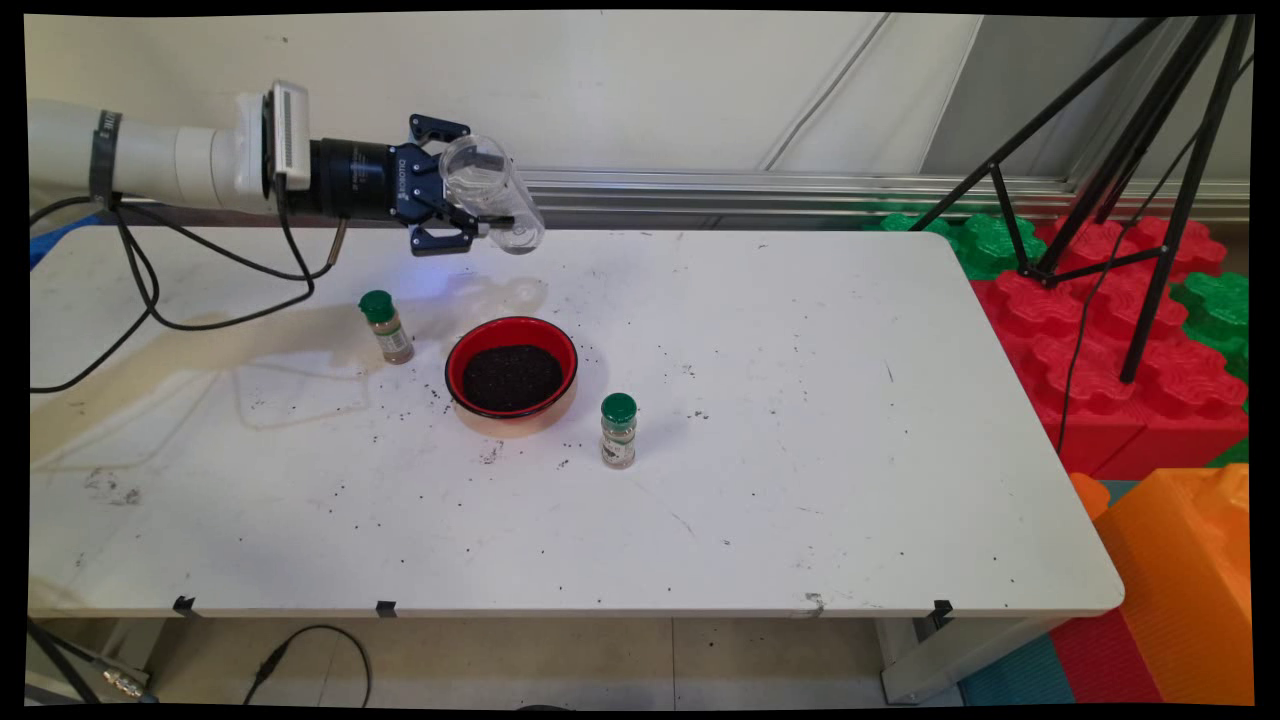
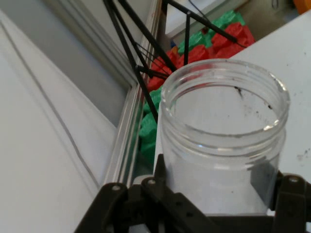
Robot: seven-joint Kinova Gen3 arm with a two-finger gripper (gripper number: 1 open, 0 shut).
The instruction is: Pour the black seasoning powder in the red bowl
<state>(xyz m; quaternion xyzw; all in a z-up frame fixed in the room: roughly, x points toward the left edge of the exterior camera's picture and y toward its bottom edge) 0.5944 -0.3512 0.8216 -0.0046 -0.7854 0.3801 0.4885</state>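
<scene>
My gripper [image 1: 478,205] hangs above the table's back left part, pointing right, shut on a clear plastic jar [image 1: 493,192]. The jar is tilted, mouth toward the upper left, and looks empty but for a few dark specks inside its neck [image 2: 252,104]. In the hand view the jar [image 2: 221,145] fills the middle, clamped between the black fingers [image 2: 160,194]. Below and slightly right of the gripper stands a red bowl [image 1: 512,375] filled with dark grains.
Two small spice bottles with green caps stand on the table: one [image 1: 385,326] left of the bowl, one [image 1: 618,430] to its right front. Dark grains are scattered around the bowl. A black tripod [image 1: 1110,170] and red, green and orange foam blocks [image 1: 1100,330] lie beyond the right edge.
</scene>
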